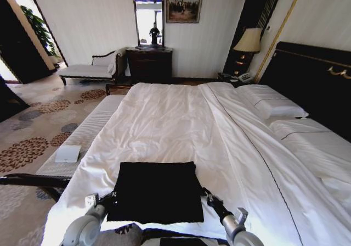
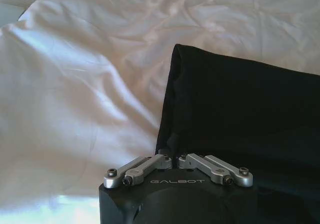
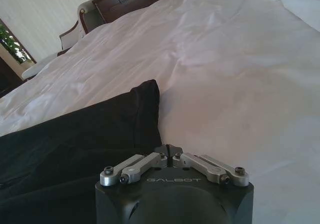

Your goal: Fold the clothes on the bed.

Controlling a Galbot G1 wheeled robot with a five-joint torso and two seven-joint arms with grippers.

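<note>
Both claws sit at the near edge of the bed [image 1: 181,114]. Left claw [image 2: 172,155] has its fingers pressed together at the middle of the black shirt's left edge. Right claw [image 3: 168,149] also has its fingers pressed together, at the middle of the shirt's right edge, beside the white cover. I cannot tell if either one pinches the cloth. The shirt lies flat in a neat square on the white bed.
</note>
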